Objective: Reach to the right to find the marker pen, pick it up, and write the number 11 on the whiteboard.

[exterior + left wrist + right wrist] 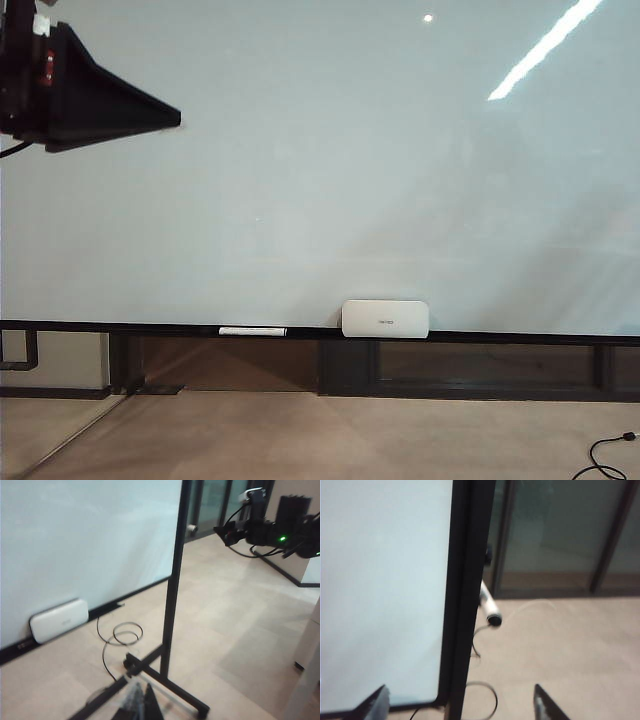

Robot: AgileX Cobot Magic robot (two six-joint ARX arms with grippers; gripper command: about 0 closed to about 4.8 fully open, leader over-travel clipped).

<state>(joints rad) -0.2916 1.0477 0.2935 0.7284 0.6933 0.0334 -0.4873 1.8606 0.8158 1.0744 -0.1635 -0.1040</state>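
The whiteboard (320, 170) fills the exterior view, glossy and pale above its black bottom rail; its face (85, 540) is bare and the number 11 is not in view. In the right wrist view a white barrel with a dark end, seemingly the marker pen (490, 607), sticks out from behind the board's black side frame (467, 590). My right gripper (462, 706) is open, its fingertips (377, 702) spread wide on either side of that frame, short of the pen. My left gripper (178, 118) hangs at the upper left before the board, fingers together, holding nothing.
A small white rounded box (385, 318) and a thin white stick (252, 331) rest on the rail. Cable loops (125, 632) lie on the floor by the stand's foot (170, 685). The right arm (265, 530) reaches in beyond the board's edge. Glass doors (555, 535) stand behind.
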